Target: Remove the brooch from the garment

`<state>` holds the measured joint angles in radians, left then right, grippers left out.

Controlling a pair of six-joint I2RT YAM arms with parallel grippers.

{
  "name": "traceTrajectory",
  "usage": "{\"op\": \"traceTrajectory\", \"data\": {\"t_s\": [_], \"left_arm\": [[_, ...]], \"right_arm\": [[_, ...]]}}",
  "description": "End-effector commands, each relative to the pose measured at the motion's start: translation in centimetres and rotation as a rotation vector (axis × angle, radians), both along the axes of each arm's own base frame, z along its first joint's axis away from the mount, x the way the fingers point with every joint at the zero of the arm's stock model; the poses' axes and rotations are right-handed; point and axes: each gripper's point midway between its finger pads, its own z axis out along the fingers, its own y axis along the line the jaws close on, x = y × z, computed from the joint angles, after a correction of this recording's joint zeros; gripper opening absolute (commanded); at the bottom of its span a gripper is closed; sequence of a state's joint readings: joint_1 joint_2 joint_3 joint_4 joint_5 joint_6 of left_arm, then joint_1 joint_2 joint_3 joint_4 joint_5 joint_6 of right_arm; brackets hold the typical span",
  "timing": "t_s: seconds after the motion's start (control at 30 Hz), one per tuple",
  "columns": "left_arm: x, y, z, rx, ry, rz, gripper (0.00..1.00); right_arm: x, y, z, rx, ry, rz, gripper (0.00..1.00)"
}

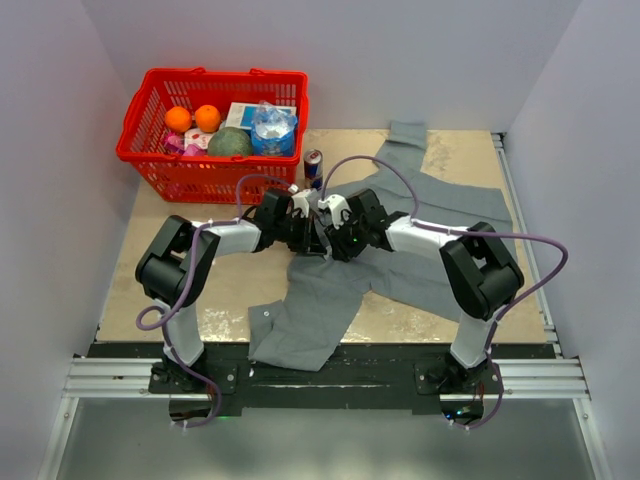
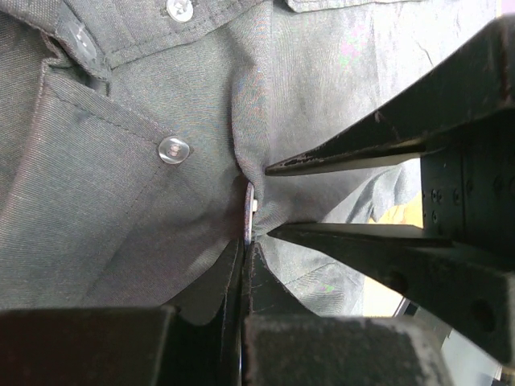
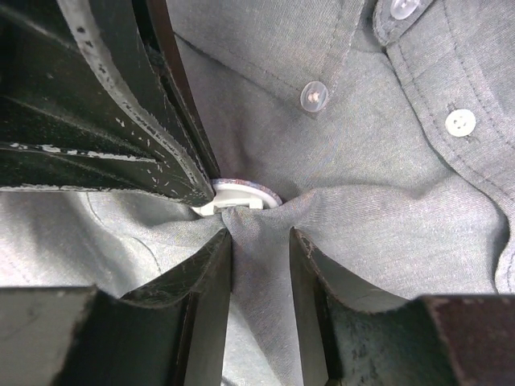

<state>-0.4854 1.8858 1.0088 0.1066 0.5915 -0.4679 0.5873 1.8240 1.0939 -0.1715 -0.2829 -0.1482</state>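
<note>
The grey shirt, the garment (image 1: 430, 205), lies spread over the table. My two grippers meet over its chest. My left gripper (image 1: 306, 222) is shut on the brooch (image 2: 248, 211), which shows edge-on as a thin disc in the left wrist view, right at my left gripper's (image 2: 244, 245) tips. In the right wrist view the brooch (image 3: 245, 195) shows its white back and a reddish rim. My right gripper (image 1: 335, 230) is part open around a pinched fold of the garment (image 3: 386, 201) just below the brooch. The fold fills the gap between my right gripper's (image 3: 259, 241) fingers.
A red basket (image 1: 150, 150) with oranges, a bottle and packets stands at the back left. A drink can (image 1: 313, 165) stands beside it, just behind the grippers. Pale shirt buttons (image 2: 174, 149) (image 3: 314, 96) lie near the brooch. One sleeve hangs over the table's front edge (image 1: 300, 340).
</note>
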Motion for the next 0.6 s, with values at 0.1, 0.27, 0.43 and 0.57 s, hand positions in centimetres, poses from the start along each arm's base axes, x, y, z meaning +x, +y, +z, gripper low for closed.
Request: {"op": "traceTrajectory", "data": {"t_s": [0.1, 0.27, 0.43, 0.57], "left_arm": [[0.8, -0.5, 0.8, -0.020, -0.036, -0.028, 0.00], [1.1, -0.7, 1.0, -0.030, -0.042, -0.027, 0.00], [0.9, -0.9, 1.2, -0.041, -0.040, -0.037, 0.00], [1.0, -1.0, 1.3, -0.043, -0.040, -0.040, 0.00]], "right_arm": [[1.1, 2.0, 2.8, 0.121, -0.009, 0.030, 0.41], [1.5, 2.0, 2.2, 0.114, -0.003, 0.007, 0.42], [2.4, 1.6, 1.6, 0.069, -0.026, -0.003, 0.41], [2.4, 1.2, 1.2, 0.044, -0.025, 0.002, 0.39]]}}
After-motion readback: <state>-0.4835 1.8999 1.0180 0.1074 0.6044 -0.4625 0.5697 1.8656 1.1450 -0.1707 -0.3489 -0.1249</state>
